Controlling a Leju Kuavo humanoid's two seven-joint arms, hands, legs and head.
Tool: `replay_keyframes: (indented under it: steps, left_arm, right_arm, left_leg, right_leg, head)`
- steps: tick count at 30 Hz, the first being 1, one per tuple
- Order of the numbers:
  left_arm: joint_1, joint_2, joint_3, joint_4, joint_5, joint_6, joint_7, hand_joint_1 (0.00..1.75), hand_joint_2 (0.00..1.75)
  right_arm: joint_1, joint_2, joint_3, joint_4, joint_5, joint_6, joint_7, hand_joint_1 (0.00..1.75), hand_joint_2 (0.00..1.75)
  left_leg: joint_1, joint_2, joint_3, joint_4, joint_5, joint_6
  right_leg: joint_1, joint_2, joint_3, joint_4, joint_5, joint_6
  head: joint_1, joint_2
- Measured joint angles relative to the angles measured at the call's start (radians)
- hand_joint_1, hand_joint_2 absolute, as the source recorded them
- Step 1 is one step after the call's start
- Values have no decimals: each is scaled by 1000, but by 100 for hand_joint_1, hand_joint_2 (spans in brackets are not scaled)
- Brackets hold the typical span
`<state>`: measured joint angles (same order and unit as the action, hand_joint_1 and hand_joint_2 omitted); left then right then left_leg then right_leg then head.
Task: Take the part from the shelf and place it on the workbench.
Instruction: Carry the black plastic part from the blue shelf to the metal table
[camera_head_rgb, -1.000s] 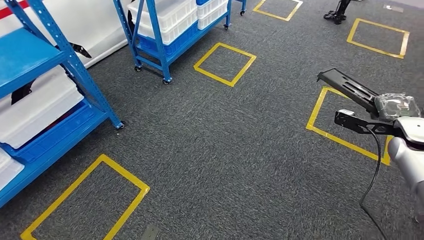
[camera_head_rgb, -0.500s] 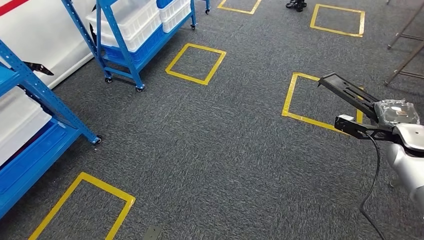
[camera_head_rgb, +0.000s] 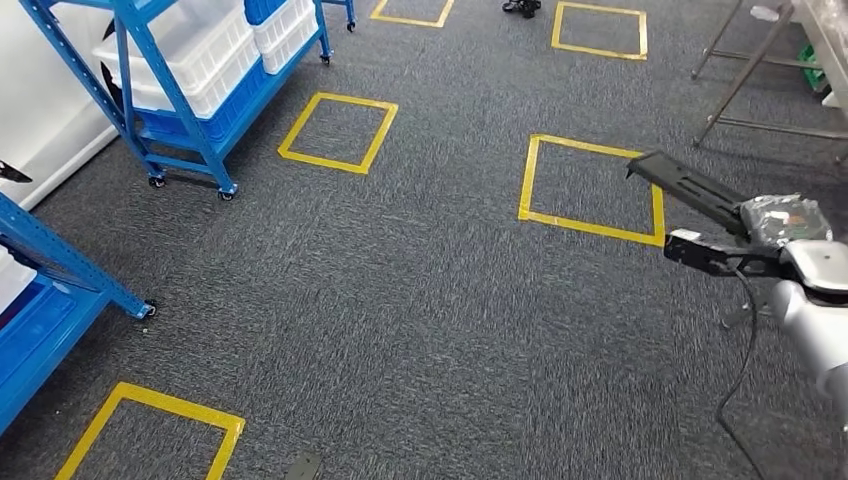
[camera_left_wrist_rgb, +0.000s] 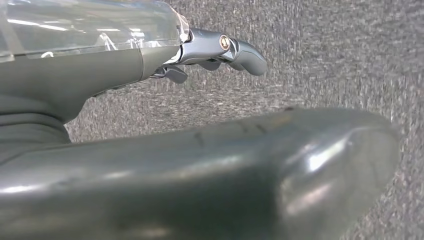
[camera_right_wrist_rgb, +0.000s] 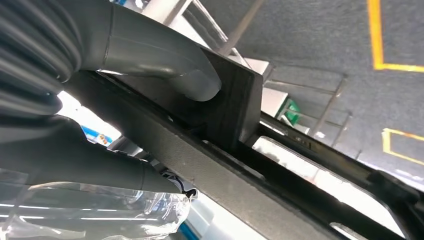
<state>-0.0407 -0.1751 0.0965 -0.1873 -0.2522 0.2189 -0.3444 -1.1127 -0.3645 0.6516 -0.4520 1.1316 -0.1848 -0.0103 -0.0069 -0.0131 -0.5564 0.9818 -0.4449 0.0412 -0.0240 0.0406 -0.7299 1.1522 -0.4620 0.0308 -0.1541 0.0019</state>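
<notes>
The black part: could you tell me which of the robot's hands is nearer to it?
Right: the right hand grips the black part. The left hand hangs over the carpet, holding nothing.

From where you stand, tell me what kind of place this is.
Likely a warehouse or factory test floor: blue wheeled shelving racks holding white plastic bins, yellow taped squares marking stations on grey carpet, and metal workbench legs at the far right.
</notes>
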Motion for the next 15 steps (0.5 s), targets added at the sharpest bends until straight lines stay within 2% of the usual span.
replay_keyframes:
  steps: [1,2,3,4,5,6,8,9,11,12,13,15]
  left_arm:
    - [1,-1,0,0,0,0,1,0,0]
    - [1,-1,0,0,0,-1,3,0,0]
    - [0,-2,0,0,0,-2,5,0,0]
    - [-1,-3,0,0,0,-4,8,0,0]
    - [-2,-3,0,0,0,-7,9,0,0]
    - [-3,-4,0,0,1,-11,11,0,0]
    - [-7,-4,0,0,1,-19,12,0,0]
    - [-9,-4,0,0,1,-22,13,0,0]
    - [-13,-4,0,0,1,-29,15,0,0]
    - [-15,-4,0,0,1,-31,16,0,0]
    - [-16,-4,0,0,1,-33,17,0,0]
    - [-16,-3,0,0,1,-36,18,0,0]
  right_arm:
    - [-5,-3,0,2,0,2,-4,175,175]
    - [-7,-5,0,5,0,2,-6,175,175]
    - [-7,-8,0,8,0,2,-8,175,175]
    - [-7,-12,0,11,1,2,-8,175,175]
    - [-9,-16,0,13,2,2,-8,175,175]
    - [-11,-19,0,14,4,2,-6,175,175]
    - [-21,-23,0,15,13,5,-2,175,175]
    - [-26,-25,0,15,18,9,1,175,175]
    - [-40,-34,0,12,32,22,7,175,175]
    - [-52,-40,0,7,39,31,9,175,175]
    - [-68,-45,0,0,45,42,10,175,175]
    - [-101,-49,0,-18,52,62,13,175,175]
  left_leg:
    - [0,11,-1,0,1,1]
    - [-1,23,-2,0,0,1]
    - [-1,34,-2,1,-1,0]
    - [0,45,-3,3,-3,-1]
    - [0,55,-3,7,-6,-4]
    - [-1,65,-4,12,-11,-9]
    - [-6,83,-5,26,-22,-20]
    - [-9,92,-5,29,-27,-26]
    - [-11,109,-4,31,-33,-35]
    - [-9,106,-5,37,-40,-40]
    - [-7,92,-13,58,-57,-45]
    - [0,50,-55,160,-116,-52]
  right_leg:
    - [0,-16,-30,65,-29,3]
    - [-2,-24,-52,116,-46,7]
    - [-5,-30,-61,138,-47,11]
    - [-9,-36,-48,119,-30,15]
    - [-11,-46,-17,66,-2,18]
    - [-12,-68,21,-3,23,21]
    - [-6,-100,75,-100,49,15]
    - [-2,-104,81,-115,48,9]
    - [0,-82,77,-114,49,-6]
    - [-1,-73,76,-114,51,-12]
    - [-3,-63,75,-115,52,-19]
    - [-3,-44,75,-116,54,-30]
  head:
    - [0,0]
    - [0,0]
    - [0,0]
    - [0,0]
    - [0,0]
    - [0,0]
    - [0,0]
    - [0,0]
    - [0,0]
    - [0,0]
    - [0,0]
    - [0,0]
